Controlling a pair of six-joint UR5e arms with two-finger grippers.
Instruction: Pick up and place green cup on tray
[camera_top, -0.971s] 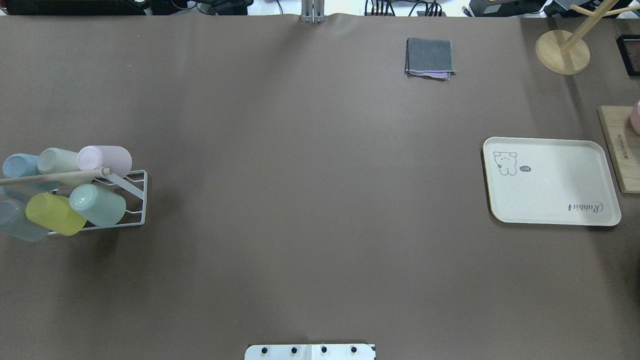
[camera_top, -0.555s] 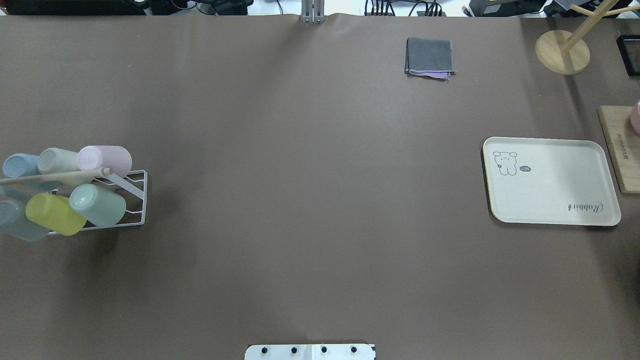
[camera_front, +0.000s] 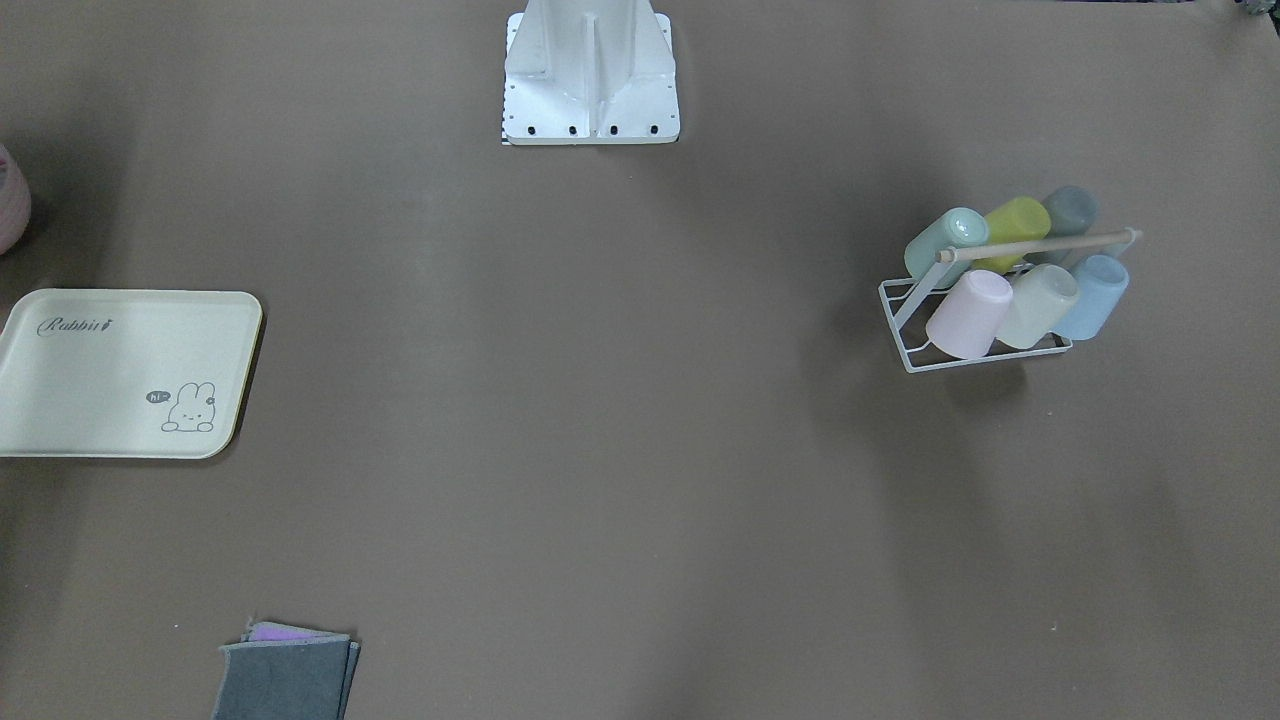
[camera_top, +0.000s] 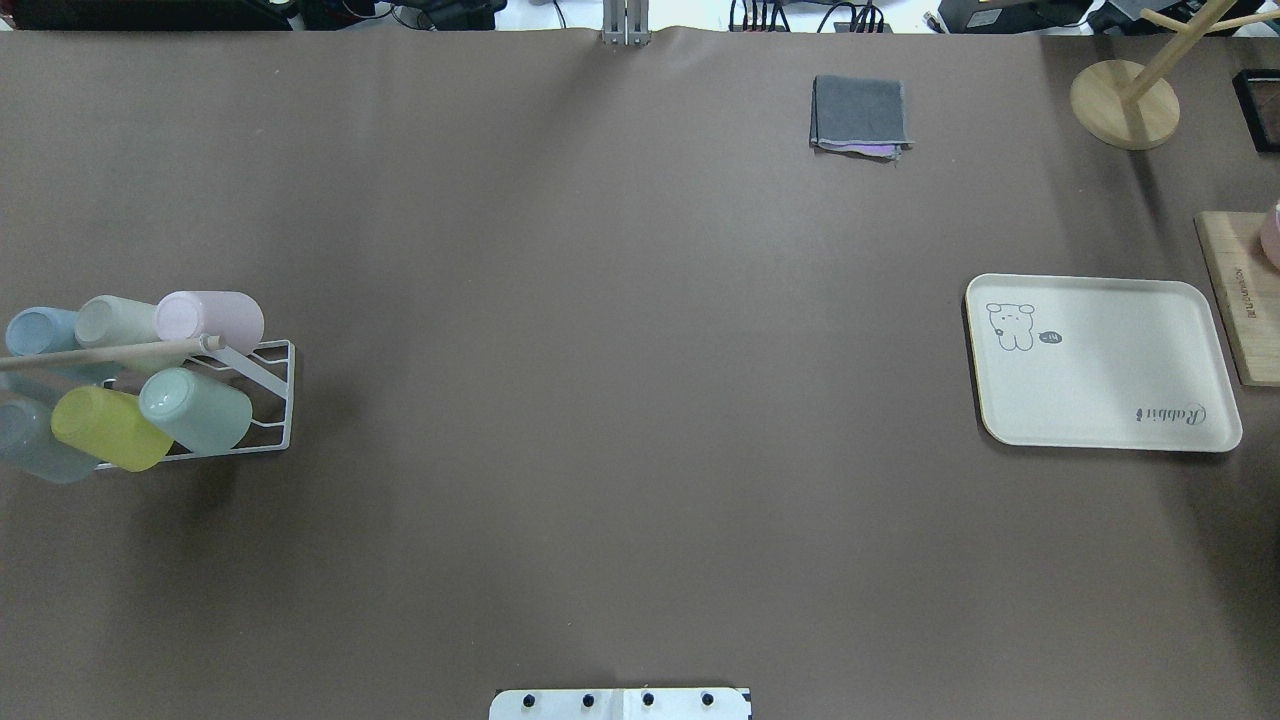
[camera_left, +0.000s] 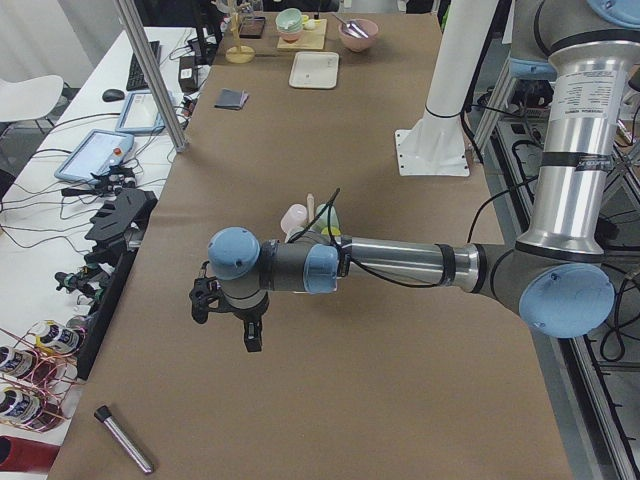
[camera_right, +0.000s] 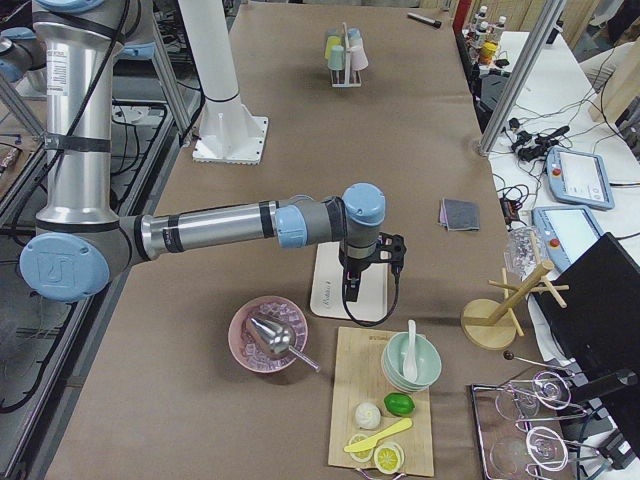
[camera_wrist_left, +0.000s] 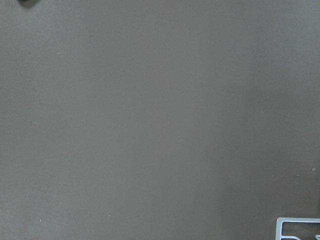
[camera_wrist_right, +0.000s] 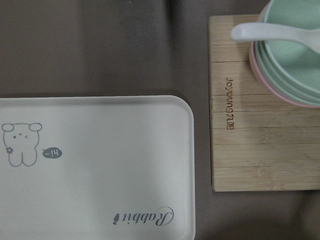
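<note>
The green cup (camera_top: 195, 408) is a mint tumbler lying tilted in a white wire rack (camera_top: 272, 398) at the table's left, beside a yellow-green cup (camera_top: 108, 428). It also shows in the front-facing view (camera_front: 945, 240). The cream tray (camera_top: 1100, 360) with "Rabbit" lettering lies empty at the right and fills the left part of the right wrist view (camera_wrist_right: 100, 165). My left gripper (camera_left: 225, 318) hangs over the table near the rack. My right gripper (camera_right: 368, 275) hangs over the tray (camera_right: 330, 290). I cannot tell whether either is open or shut.
The rack also holds pink (camera_top: 210, 318), pale cream-green (camera_top: 118, 320) and blue (camera_top: 40, 330) cups under a wooden handle. A folded grey cloth (camera_top: 860, 115) lies at the back. A wooden board (camera_wrist_right: 260, 125) with stacked bowls sits right of the tray. A mug tree base (camera_top: 1125, 105) stands at the back right.
</note>
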